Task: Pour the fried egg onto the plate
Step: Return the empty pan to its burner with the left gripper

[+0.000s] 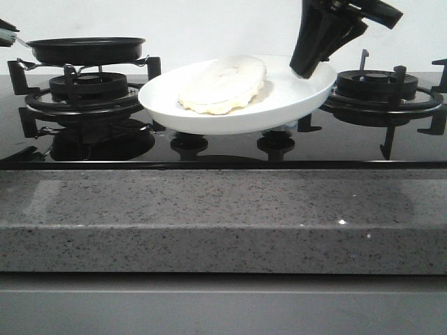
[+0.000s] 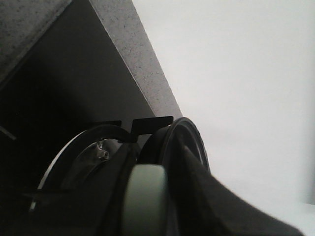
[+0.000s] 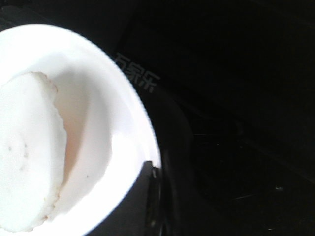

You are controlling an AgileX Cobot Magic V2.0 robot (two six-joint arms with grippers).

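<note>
The fried egg (image 1: 223, 84) lies flat on the left half of the white plate (image 1: 293, 98). My right gripper (image 1: 307, 68) comes down from above and is shut on the plate's right rim, holding it just over the black glass hob between the burners. In the right wrist view the egg (image 3: 24, 157) and the plate (image 3: 108, 147) fill the left side, with my right gripper (image 3: 150, 196) clamped on the rim. The black frying pan (image 1: 85, 49) is on the left burner. My left gripper (image 2: 145, 206) is partly open at its grey handle (image 2: 142, 177). The pan's inside is hidden.
Black burner grates stand at the left (image 1: 77, 98) and right (image 1: 380, 94). Two knobs (image 1: 188, 144) sit under the plate. A speckled grey stone counter edge (image 1: 223, 216) runs along the front. A white wall is behind the hob.
</note>
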